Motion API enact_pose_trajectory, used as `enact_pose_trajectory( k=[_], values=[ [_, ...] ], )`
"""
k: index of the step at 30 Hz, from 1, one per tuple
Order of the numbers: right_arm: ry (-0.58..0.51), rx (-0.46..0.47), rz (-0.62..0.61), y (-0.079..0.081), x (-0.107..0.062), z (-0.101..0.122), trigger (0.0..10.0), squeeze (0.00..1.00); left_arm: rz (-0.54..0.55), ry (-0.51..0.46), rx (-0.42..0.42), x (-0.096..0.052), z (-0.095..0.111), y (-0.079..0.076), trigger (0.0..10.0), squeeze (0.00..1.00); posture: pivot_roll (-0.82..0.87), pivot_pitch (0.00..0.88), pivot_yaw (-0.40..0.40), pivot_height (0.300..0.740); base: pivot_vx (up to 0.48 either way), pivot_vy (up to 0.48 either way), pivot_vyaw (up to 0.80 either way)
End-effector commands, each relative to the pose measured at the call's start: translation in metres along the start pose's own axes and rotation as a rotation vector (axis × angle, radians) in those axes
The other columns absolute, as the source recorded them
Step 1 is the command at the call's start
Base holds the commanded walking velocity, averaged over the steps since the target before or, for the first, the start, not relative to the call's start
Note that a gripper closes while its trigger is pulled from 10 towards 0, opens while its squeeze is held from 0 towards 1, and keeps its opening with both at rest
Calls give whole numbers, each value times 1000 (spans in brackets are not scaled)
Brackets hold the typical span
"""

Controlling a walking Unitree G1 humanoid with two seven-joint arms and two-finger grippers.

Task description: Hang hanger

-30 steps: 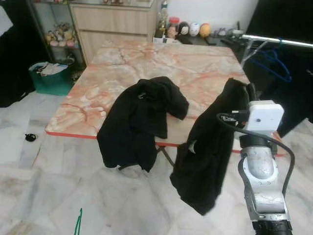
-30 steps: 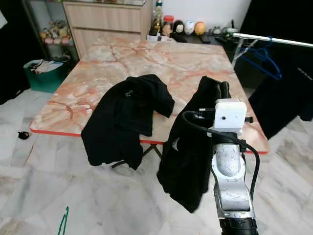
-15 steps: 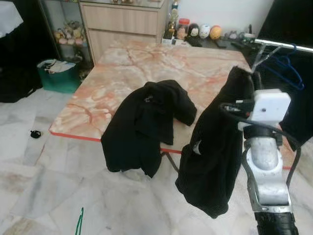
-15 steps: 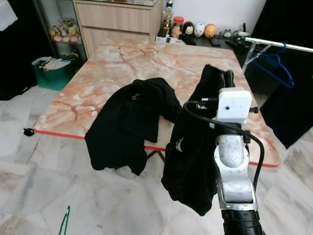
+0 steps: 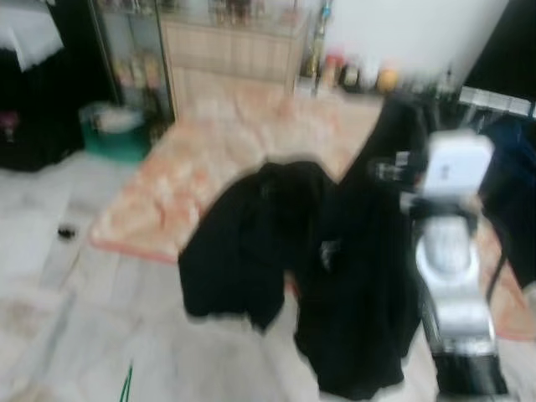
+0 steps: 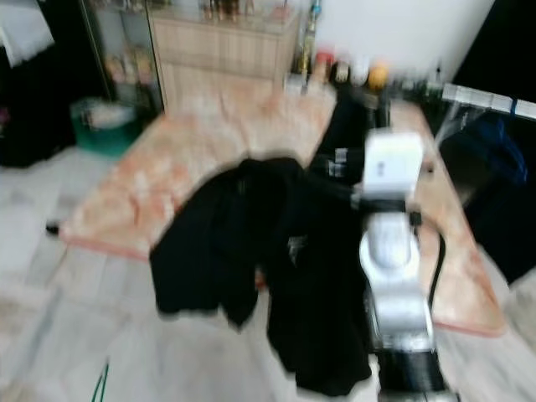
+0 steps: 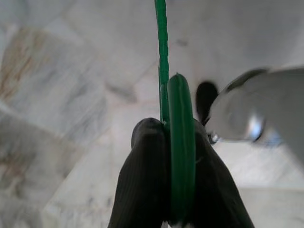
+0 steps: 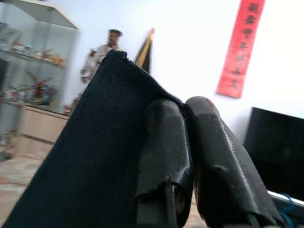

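Both eye views are blurred. Our right gripper (image 8: 190, 156) is raised in front of us, its 2 black fingers pinching a black garment (image 5: 360, 276) that hangs down from it in a long drape toward the pale marble floor (image 5: 67, 335). A second black garment (image 5: 243, 243) lies over the near edge of the orange marble table (image 5: 167, 184), partly hanging off it. Our left gripper (image 7: 168, 175) hangs low over the floor, its fingers pressed together on a green hanger (image 7: 164, 52), whose thin green wire also shows at the bottom of the left eye view. A metal rail (image 6: 486, 99) with something blue hung on it stands to our right.
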State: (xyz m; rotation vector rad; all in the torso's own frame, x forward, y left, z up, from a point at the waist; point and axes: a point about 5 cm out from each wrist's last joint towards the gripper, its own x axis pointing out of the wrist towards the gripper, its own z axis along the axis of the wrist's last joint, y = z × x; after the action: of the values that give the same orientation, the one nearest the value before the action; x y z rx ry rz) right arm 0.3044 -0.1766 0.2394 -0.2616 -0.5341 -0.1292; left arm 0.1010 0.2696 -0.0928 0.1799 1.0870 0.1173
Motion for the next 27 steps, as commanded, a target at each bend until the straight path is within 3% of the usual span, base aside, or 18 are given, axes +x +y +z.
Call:
enact_pose_trajectory(
  k=[1, 10, 14, 18, 19, 23, 27],
  values=[
    [-30, -16, -41, -11, 3, 7, 10000, 0, -15, -7, -10, 1, 2, -5, 10000, 0, 90, 0, -68, 740, 311, 0, 0],
    [-61, -42, -56, -23, 15, 14, 10000, 0, -17, -6, -12, 1, 3, -5, 10000, 0, 77, 0, -62, 740, 315, 0, 0],
    [-115, -110, -85, -43, 43, 24, 10000, 0, -19, -9, -14, 2, 4, -6, 10000, 0, 72, 0, -58, 740, 317, 0, 0],
    [-144, -127, -95, -48, 56, 31, 10000, 0, -19, -10, -18, 2, 5, -5, 10000, 0, 63, 0, -50, 740, 318, 0, 0],
    [-166, -119, -98, -50, 69, 37, 10000, 0, -23, -10, -12, 2, 5, -6, 10000, 0, 68, 0, -53, 740, 315, 0, 0],
    [-187, -104, -69, -44, 90, 44, 10000, 0, -16, -12, -27, 2, 5, -6, 10000, 0, 80, 0, -62, 740, 312, 0, 0],
    [-129, -76, -8, -29, 87, 28, 10000, 0, -16, -11, -27, 2, 5, -6, 10000, 0, 92, 0, -65, 740, 292, 0, 0]
  ],
)
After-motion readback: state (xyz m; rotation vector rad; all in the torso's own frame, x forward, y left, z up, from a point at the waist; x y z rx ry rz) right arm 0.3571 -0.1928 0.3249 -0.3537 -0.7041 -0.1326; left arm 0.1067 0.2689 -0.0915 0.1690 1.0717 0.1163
